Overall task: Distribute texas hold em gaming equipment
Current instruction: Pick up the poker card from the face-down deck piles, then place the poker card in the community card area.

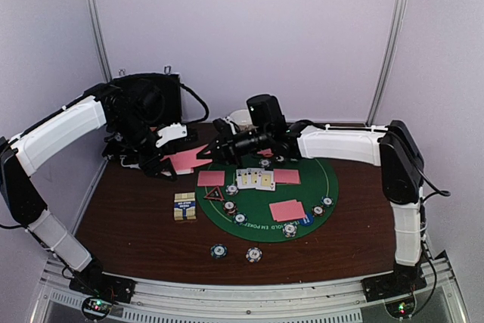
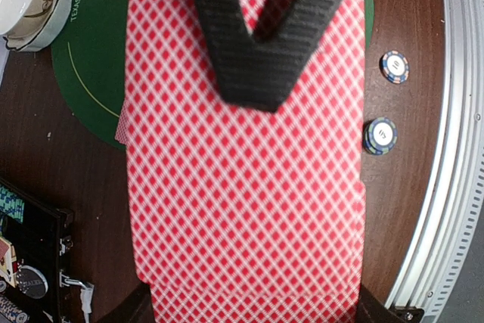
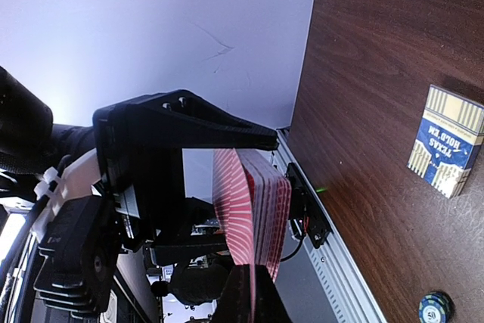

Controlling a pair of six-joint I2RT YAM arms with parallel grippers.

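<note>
Clamping pink-backed deck point(image 1: 186, 159) in left gripper point(image 1: 168, 158), just left of green mat point(image 1: 327, 181), long axis matward; holding right gripper point(image 1: 213, 150) at its mat-side end, clenched shut.

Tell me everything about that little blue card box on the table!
The card box is small and rectangular, looks like cardboard, blue in the middle with pale gold striped ends and white TEXAS HOLD 'EM lettering. It lies flat on the brown wooden table, just left of the green mat, near the red-rimmed triangle marker. Only the table is seen touching it.
</note>
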